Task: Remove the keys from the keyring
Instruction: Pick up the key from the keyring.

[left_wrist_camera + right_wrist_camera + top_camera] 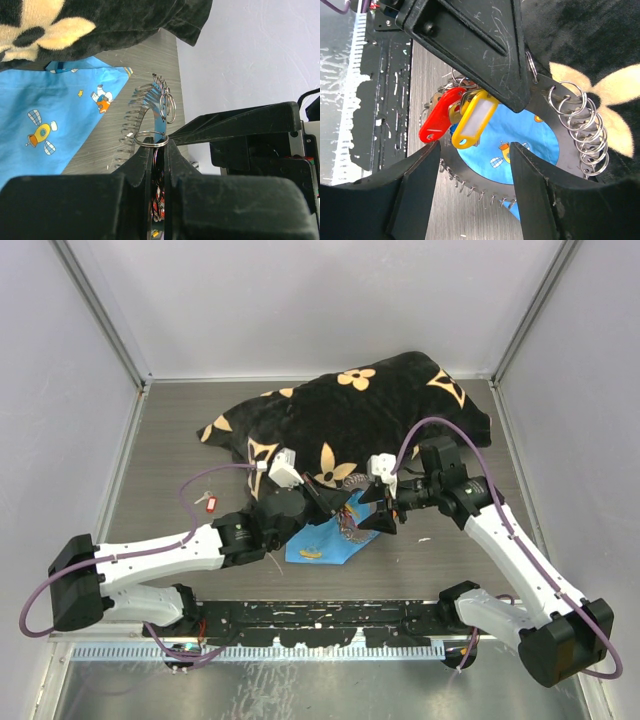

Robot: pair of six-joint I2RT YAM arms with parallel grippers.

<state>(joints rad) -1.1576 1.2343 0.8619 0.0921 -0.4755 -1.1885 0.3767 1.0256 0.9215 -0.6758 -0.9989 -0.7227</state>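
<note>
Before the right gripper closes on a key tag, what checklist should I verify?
1. Left gripper clamped shut on the flat grey metal keyring: ok.
2. Right gripper open: ok.
3. Red plastic tag and yellow plastic tag between the right fingers: not ok, just ahead of the tips.
4. Their attachment to the keyring: cannot tell, hidden by the left gripper.
5. Loose red-tagged key on the grey table, clear of both grippers: ok.

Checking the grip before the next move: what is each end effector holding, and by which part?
The left end effector pinches the keyring by its flat band, beside the red tag and yellow tag. The right end effector is open, holding nothing.
</note>
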